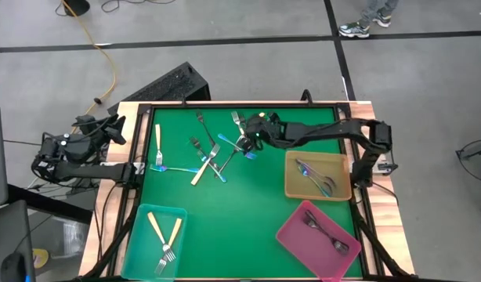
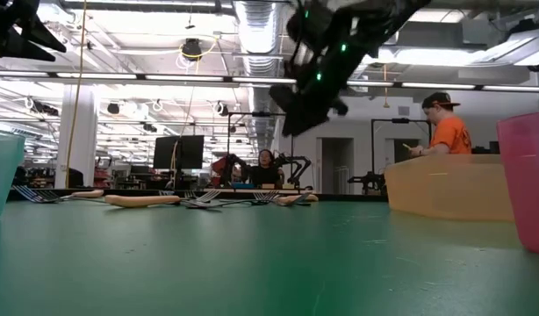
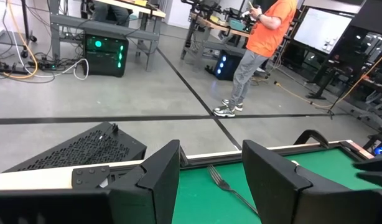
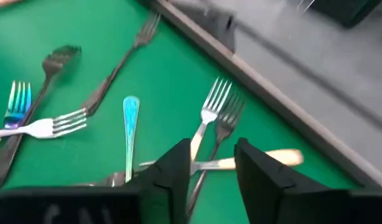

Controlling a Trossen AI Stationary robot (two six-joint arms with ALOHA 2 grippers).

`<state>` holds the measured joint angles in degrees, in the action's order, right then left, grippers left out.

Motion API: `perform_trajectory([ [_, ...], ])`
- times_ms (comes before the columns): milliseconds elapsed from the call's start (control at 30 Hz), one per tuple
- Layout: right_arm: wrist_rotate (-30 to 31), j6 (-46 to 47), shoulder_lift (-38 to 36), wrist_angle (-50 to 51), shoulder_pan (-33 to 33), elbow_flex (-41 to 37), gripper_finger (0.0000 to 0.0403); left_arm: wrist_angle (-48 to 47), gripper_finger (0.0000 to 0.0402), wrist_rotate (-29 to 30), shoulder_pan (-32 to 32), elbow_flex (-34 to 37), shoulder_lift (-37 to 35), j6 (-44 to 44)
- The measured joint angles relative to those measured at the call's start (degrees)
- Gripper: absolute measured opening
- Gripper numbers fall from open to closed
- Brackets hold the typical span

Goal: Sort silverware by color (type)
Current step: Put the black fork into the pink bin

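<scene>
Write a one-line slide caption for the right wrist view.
Right gripper, fingers apart, hovers over crossed forks on the green mat beside a blue-handled fork.

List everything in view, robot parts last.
Loose forks: roughly ten, cream-handled, dark and iridescent blue, scattered on the far half of the mat.
Teal tray: one, near left corner.
Cream-handled forks: two, in the teal tray.
Tan tray: one, right side.
Iridescent forks: about two, in the tan tray.
Pink tray: one, near right corner.
Dark forks: about two, in the pink tray.
Green mat: one, covers the table.
People: at least two, one in an orange shirt, beyond the table.
Left tool: open, empty, at the table's far left corner.
Right tool: open, above the loose forks.
</scene>
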<state>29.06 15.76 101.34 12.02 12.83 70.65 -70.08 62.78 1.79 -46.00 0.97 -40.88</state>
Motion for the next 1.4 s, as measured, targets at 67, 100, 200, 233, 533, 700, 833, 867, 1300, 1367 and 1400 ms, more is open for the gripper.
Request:
perform_trajectory([
  [67, -4.50, 0.61, 1.17, 1.47, 1.57, 0.00, 0.0175, 0.00, 0.0158, 0.00, 0.01, 0.00, 0.00, 0.00],
  [100, -6.77, 0.75, 1.83, 1.85, 2.26, 0.00, 0.0188, 0.00, 0.0158, 0.00, 0.00, 0.00, 0.00, 0.00],
  [200, -8.96, 3.88, 3.90, 3.32, 3.55, 0.00, 0.0219, 0.00, 0.0158, 0.00, -0.01, 0.00, 0.00, -0.01],
  [233, -9.05, 4.99, 4.64, 3.73, 3.67, 0.00, 0.0226, 0.00, 0.0158, 0.00, -0.01, 0.00, 0.00, -0.01],
  [533, -9.09, 6.88, 7.83, 5.46, 3.66, 0.00, 0.0229, 0.00, 0.0158, 0.00, 0.00, 0.00, 0.00, -0.02],
  [700, -9.25, 6.88, 7.83, 5.37, 4.78, 0.00, 0.0227, 0.00, 0.0158, 0.00, -0.01, 0.00, 0.00, -0.02],
  [833, -9.36, 6.89, 7.83, 5.35, 5.79, 0.00, 0.0227, 0.00, 0.0158, 0.00, 0.01, 0.00, 0.00, -0.04],
  [867, -9.40, 7.07, 7.83, 5.36, 5.99, 0.00, 0.0227, 0.00, 0.0158, 0.00, 0.01, 0.00, 0.00, -0.02],
  [1300, -11.07, 8.21, 13.31, 1.48, 5.81, 0.59, 0.0227, 0.00, 0.0158, -0.02, 0.01, 0.00, 0.00, -0.04],
  [1367, -11.04, 8.23, 13.50, 2.21, 6.22, 0.48, 0.0227, 0.00, 0.0158, -0.01, 0.00, 0.00, 0.00, -0.05],
  [1400, -11.08, 8.27, 13.93, 1.29, 6.37, 0.68, 0.0227, 0.00, 0.0158, -0.05, 0.00, 0.00, -0.01, -0.04],
])
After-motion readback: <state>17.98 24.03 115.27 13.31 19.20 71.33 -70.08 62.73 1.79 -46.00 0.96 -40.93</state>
